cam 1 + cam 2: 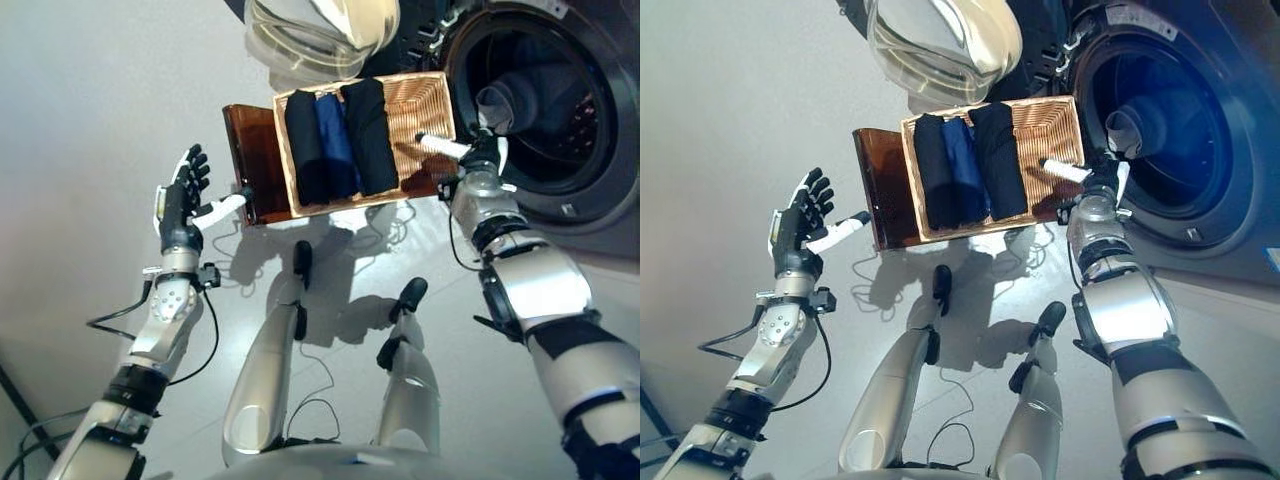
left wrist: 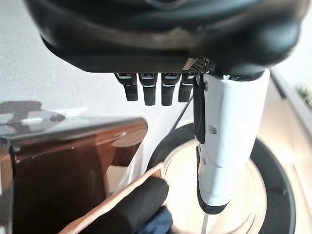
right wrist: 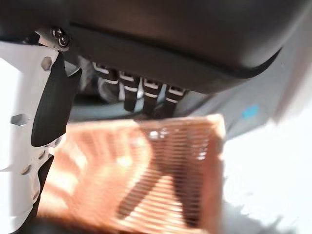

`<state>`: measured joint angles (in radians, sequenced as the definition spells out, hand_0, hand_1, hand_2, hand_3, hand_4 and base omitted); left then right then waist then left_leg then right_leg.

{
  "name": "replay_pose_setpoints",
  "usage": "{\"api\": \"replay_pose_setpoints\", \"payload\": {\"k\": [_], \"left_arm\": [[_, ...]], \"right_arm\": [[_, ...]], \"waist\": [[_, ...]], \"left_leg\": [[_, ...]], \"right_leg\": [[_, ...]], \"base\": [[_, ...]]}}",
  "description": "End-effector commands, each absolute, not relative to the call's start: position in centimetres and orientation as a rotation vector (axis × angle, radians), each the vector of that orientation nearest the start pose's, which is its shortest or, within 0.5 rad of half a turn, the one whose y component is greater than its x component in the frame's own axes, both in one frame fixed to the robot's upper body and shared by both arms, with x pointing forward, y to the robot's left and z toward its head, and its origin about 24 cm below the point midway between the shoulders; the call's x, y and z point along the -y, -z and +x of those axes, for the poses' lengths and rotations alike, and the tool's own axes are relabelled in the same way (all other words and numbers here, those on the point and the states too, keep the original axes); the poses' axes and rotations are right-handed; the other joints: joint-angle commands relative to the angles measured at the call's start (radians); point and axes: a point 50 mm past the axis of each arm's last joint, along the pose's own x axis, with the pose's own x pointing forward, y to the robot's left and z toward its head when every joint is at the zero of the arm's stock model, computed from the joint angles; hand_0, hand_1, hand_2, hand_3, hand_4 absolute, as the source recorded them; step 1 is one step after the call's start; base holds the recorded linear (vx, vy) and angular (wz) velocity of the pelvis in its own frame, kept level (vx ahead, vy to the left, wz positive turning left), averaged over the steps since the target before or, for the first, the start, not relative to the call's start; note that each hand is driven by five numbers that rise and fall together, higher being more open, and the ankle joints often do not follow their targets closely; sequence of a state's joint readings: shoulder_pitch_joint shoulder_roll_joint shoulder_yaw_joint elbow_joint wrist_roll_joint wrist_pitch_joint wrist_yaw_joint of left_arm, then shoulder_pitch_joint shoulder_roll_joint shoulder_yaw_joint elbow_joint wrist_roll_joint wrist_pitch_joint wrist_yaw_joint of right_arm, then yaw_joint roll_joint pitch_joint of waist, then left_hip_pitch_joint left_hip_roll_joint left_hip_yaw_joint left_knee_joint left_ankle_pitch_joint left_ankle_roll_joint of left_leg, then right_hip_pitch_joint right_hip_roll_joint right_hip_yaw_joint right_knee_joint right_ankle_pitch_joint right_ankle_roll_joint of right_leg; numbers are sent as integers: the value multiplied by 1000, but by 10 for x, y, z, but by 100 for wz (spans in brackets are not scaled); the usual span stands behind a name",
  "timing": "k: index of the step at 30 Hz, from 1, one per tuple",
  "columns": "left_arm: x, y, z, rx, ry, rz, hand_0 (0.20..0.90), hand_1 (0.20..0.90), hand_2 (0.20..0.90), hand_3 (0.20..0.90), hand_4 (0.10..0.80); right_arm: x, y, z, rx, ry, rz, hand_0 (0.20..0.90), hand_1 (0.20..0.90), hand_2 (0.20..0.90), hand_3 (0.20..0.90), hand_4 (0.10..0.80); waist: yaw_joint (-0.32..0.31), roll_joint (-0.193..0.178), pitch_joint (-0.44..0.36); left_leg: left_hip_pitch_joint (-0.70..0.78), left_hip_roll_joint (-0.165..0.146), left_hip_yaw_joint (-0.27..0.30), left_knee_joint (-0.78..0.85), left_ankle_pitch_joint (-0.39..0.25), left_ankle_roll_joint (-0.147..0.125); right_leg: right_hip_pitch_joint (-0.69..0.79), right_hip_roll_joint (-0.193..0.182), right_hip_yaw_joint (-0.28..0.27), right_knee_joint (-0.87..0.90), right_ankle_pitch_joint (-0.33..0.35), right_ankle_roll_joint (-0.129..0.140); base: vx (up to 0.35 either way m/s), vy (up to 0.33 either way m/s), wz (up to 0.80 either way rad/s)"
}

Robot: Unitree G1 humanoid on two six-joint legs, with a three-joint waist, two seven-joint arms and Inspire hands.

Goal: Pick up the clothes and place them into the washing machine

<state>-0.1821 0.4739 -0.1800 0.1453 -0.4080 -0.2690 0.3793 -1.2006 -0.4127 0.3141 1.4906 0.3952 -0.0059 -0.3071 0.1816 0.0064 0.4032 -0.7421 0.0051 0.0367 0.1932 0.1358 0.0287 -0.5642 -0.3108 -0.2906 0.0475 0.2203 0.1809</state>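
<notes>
I count three rolled clothes in one wicker basket [image 1: 425, 105]: two black rolls [image 1: 303, 145] [image 1: 370, 135] and one blue roll [image 1: 336, 140] between them. One brown stool [image 1: 250, 150] under the basket. One washer [image 1: 590, 120], its one door [image 1: 310, 35] swung open. One dark garment [image 1: 520, 100] I see inside the drum. Two hands in view: left hand [image 1: 180, 200], right hand [image 1: 480, 155].

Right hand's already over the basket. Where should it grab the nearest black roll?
Judging from the head views, grip the black roll mid-length, from above: it lies lengthwise beside bare wicker basket floor on the right hand's side, leaving room for the fingers; the thumb goes between it and the blue roll.
</notes>
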Motion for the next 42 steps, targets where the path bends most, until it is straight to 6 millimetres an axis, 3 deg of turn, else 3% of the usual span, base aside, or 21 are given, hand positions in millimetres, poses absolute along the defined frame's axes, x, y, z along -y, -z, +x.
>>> {"api": "replay_pose_setpoints", "payload": {"k": [1, 15, 24, 25, 26, 27, 37, 42], "left_arm": [[-235, -141, 269, 521, -283, -4, 900, 900, 900, 900, 800], [-232, -171, 272, 657, -313, -54, 900, 900, 900, 900, 800], [-229, -179, 274, 688, -314, -56, 900, 900, 900, 900, 800], [-229, -182, 274, 700, -311, -54, 900, 900, 900, 900, 800], [-229, -183, 274, 704, -312, -52, 900, 900, 900, 900, 800], [-228, -183, 274, 707, -309, -52, 900, 900, 900, 900, 800], [-225, -187, 272, 729, -308, -44, 900, 900, 900, 900, 800], [-225, -184, 273, 717, -299, -32, 900, 900, 900, 900, 800]], "right_arm": [[251, -172, 412, -126, 483, -336, 900, 900, 900, 900, 800], [252, -193, 415, -84, 488, -318, 900, 900, 900, 900, 800], [250, -192, 415, -93, 491, -342, 900, 900, 900, 900, 800], [252, -192, 415, -102, 500, -361, 587, 587, 587, 587, 576], [253, -194, 414, -109, 506, -385, 365, 365, 365, 365, 418], [253, -195, 414, -111, 512, -407, 200, 200, 200, 200, 300], [257, -192, 412, -147, 535, -465, 200, 200, 200, 200, 300], [257, -175, 409, -195, 529, -475, 200, 200, 200, 200, 300]], "waist": [[57, -26, -8], [113, -57, 28], [136, -70, 37], [143, -73, 39], [145, -73, 41], [148, -72, 43], [162, -47, 29], [157, -39, 11]], "left_leg": [[-61, 10, -28, 44, -104, -118], [-153, -14, -59, 78, -126, -118], [-197, -38, -68, 94, -137, -118], [-208, -42, -73, 96, -137, -119], [-213, -44, -74, 97, -137, -120], [-217, -45, -72, 98, -137, -120], [-235, -60, -73, 106, -142, -111], [-212, -60, -72, 97, -142, -110]], "right_leg": [[77, 17, 9, 31, -125, 9], [94, 34, -38, -6, -135, 17], [120, 40, -71, -35, -137, 28], [120, 43, -78, -37, -139, 29], [120, 44, -81, -39, -139, 29], [120, 44, -83, -41, -137, 30], [129, 45, -96, -60, -131, 39], [137, 45, -90, -59, -136, 39]], "base": [[-7, -39, 22], [33, -19, 14], [46, -25, 9], [25, -20, 17], [27, -23, 17], [7, -1, 14], [1, 6, 5], [0, 0, 0]]}}
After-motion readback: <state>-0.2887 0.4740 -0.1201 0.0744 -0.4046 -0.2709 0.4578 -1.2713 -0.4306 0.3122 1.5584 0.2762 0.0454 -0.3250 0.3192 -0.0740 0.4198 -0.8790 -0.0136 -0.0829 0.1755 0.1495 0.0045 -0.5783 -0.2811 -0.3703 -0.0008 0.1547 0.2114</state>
